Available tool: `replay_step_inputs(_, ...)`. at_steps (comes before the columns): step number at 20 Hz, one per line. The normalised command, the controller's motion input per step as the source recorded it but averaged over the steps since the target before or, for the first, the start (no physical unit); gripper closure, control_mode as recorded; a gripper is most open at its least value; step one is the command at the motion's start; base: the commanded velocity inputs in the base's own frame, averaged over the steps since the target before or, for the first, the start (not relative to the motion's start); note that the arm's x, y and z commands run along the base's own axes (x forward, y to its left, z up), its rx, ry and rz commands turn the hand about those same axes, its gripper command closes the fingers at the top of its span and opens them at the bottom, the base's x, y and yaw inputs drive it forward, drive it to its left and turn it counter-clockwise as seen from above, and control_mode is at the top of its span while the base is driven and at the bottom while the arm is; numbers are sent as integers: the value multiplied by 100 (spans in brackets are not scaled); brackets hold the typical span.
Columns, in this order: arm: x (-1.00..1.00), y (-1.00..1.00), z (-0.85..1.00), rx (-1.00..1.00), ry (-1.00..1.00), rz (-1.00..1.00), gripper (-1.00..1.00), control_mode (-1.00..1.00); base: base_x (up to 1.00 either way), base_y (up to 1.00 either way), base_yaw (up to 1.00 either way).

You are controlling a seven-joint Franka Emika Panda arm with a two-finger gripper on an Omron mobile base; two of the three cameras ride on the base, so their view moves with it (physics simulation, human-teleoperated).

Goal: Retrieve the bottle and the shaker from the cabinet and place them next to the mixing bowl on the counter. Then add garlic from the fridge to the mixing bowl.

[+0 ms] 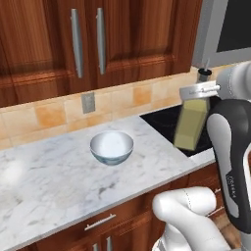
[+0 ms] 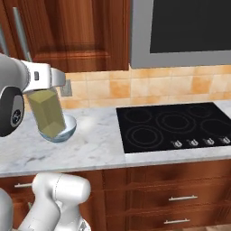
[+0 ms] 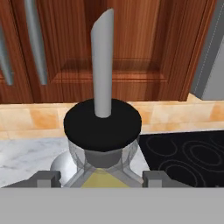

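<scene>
My gripper is shut on the bottle, a square clear glass bottle of yellow-olive liquid with a dark top and a grey spout. It hangs slightly tilted in the air above the counter, to the right of the mixing bowl. In the right base view the bottle covers part of the pale bowl behind it. In the hand view the two fingers stand on either side of the bottle's shoulders. The bowl is empty.
A black cooktop is set into the marble to the right of the bowl. Wall doors with long steel handles hang above the tiled backsplash, which has a wall outlet. A grey appliance hangs over the cooktop.
</scene>
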Motion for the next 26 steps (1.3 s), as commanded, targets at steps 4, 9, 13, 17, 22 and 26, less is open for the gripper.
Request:
replay_step_inputs(4, 0, 0, 0, 0, 0, 0, 100, 100, 59, -26, 5)
replay_step_inputs(9, 0, 0, 0, 0, 0, 0, 100, 100, 3, -5, 1)
replay_step_inputs(13, 0, 0, 0, 0, 0, 0, 100, 100, 0, 0, 0)
replay_step_inputs(17, 0, 0, 0, 0, 0, 0, 100, 100, 0, 0, 0)
replay_step_inputs(22, 0, 5, -13, 1, 0, 0, 100, -100, 0, 0, 0)
replay_step_inputs(26, 0, 0, -54, 6, 0, 0, 100, -100, 0, 0, 0)
